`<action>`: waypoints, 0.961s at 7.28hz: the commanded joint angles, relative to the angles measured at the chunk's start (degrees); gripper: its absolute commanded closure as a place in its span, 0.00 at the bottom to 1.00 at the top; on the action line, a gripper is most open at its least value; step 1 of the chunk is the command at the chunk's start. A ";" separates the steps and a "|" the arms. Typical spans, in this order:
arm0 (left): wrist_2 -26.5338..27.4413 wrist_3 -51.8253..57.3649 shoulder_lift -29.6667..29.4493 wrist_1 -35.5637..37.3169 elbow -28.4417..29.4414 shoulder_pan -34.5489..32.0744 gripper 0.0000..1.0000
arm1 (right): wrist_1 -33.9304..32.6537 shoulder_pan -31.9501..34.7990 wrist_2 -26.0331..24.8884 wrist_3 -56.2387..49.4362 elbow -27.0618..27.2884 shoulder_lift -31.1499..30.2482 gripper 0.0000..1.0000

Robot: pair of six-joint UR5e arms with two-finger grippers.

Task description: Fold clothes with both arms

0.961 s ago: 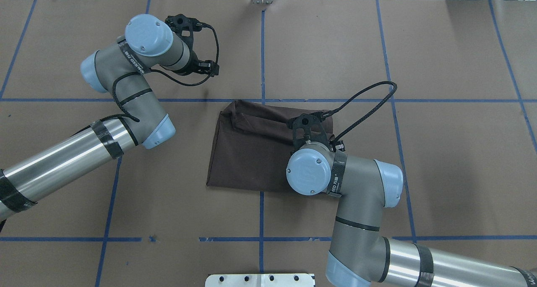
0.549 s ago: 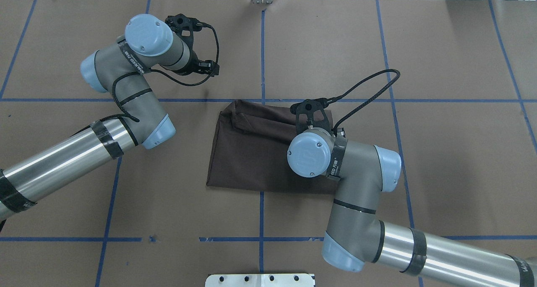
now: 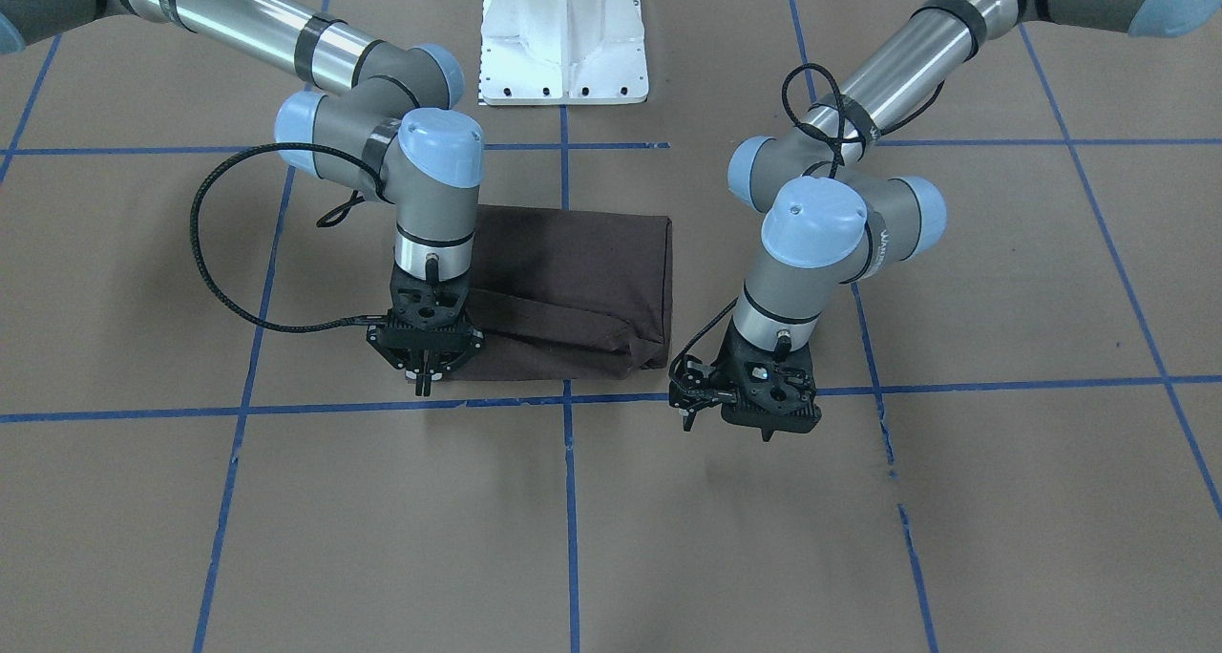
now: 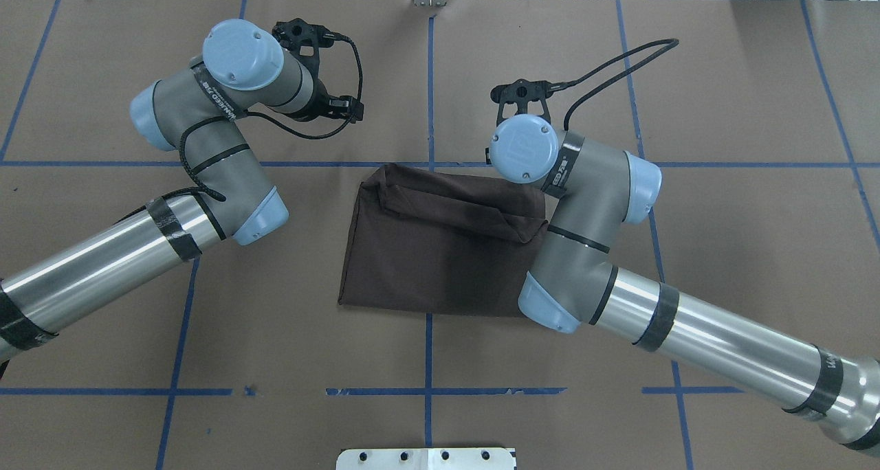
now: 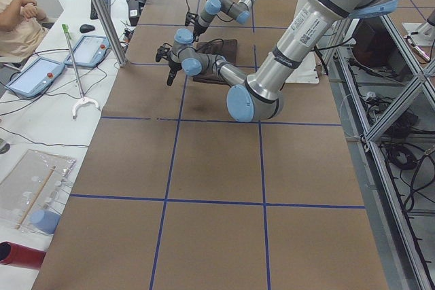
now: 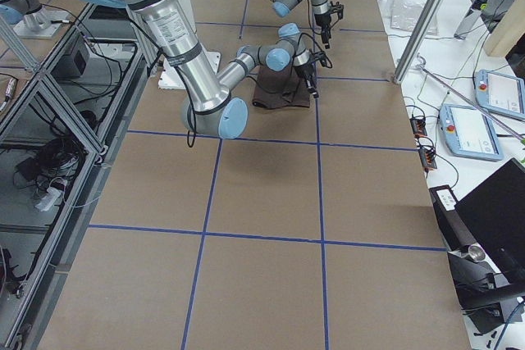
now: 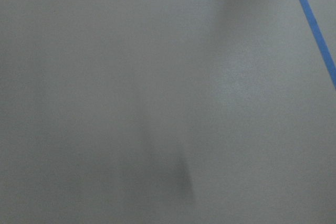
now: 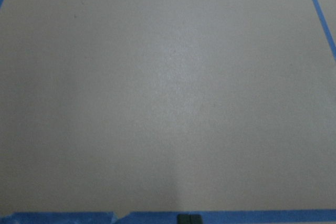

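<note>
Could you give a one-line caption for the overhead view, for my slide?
Folded dark T-shirt on the table; right gripper beyond its far edge, left gripper off to the side.

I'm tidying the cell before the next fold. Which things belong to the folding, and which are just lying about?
Job: T-shirt, left tool, right tool.
Lying about: white base, blue-edged tablets, red cylinder.

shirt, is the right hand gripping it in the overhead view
No, in the overhead view the right hand is out past the far edge of the folded shirt, clear of the cloth.
</note>
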 commanded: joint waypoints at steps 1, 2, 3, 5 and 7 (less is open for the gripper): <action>-0.09 -1.54 0.54 0.47 -3.73 0.42 0.00 | -0.61 6.23 10.11 -3.53 2.31 0.43 0.00; -0.09 -4.43 0.63 0.47 -4.62 1.90 0.00 | -0.61 9.48 15.03 -4.87 3.02 0.08 0.00; 0.00 -6.89 0.63 0.47 -6.28 3.22 0.00 | -0.52 12.82 19.78 -7.23 3.29 -0.01 0.00; -2.61 -7.19 2.98 7.35 -14.94 3.50 0.00 | -0.78 20.99 31.11 -15.55 8.18 -6.04 0.00; -3.17 6.96 9.92 23.06 -31.97 -0.16 0.00 | -2.96 29.95 38.08 -30.55 12.85 -14.74 0.00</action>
